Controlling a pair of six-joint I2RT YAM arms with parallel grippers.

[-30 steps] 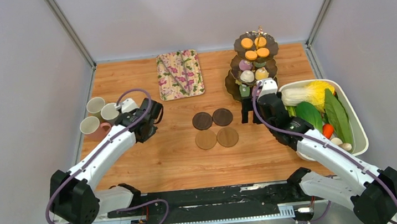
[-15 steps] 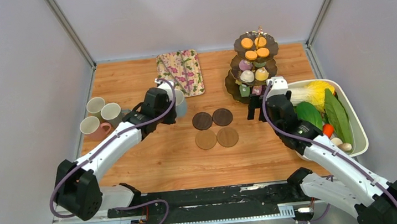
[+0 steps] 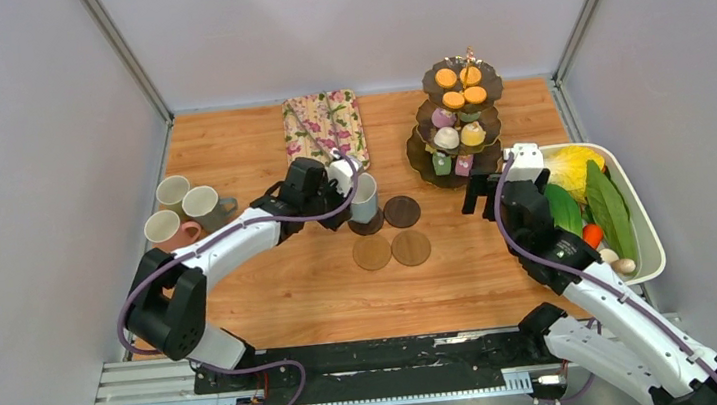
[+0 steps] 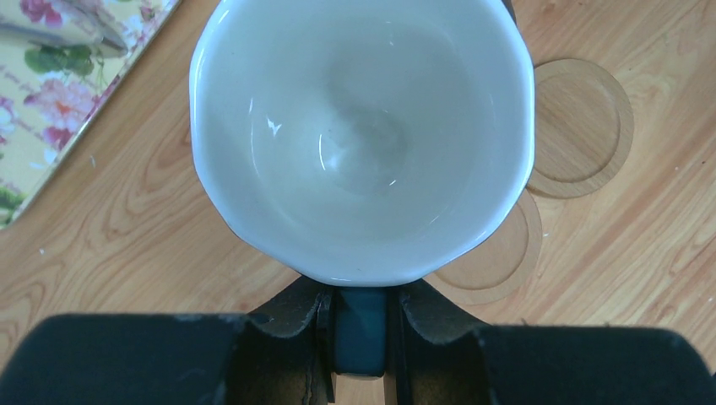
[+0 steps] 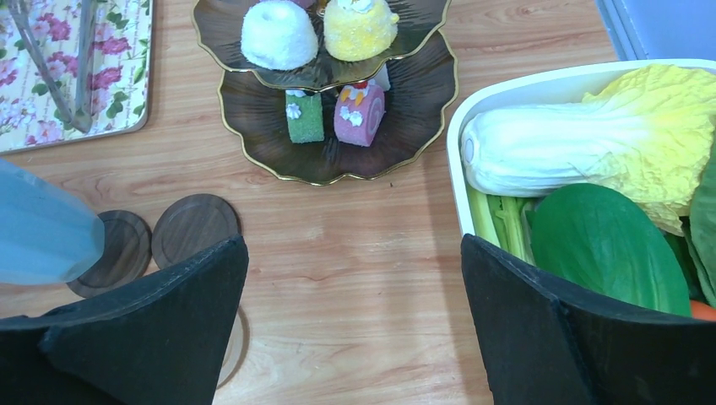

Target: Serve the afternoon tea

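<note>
My left gripper (image 3: 344, 200) is shut on the handle of a pale blue mug (image 3: 363, 198) and holds it upright over the far-left dark coaster (image 3: 369, 226). In the left wrist view the mug (image 4: 363, 135) fills the frame, with its handle pinched in my gripper (image 4: 361, 331). Three other mugs (image 3: 181, 207) stand at the left. One more dark coaster (image 3: 402, 211) and two light ones (image 3: 392, 250) lie mid-table. The dark three-tier stand (image 3: 428, 163) holds colourful cakes (image 3: 460, 86). My right gripper (image 3: 482, 196) is open and empty just right of the stand's base (image 5: 422, 93).
A floral tray (image 3: 325, 134) with tongs lies at the back centre. A white tub (image 3: 646, 239) of vegetables sits at the right edge, close to my right arm. Grey walls enclose the table on three sides.
My left arm has carried the blue mug from the group at the left, rightwards to above the far-left dark coaster. My right gripper has moved right, away from the stand's front.
</note>
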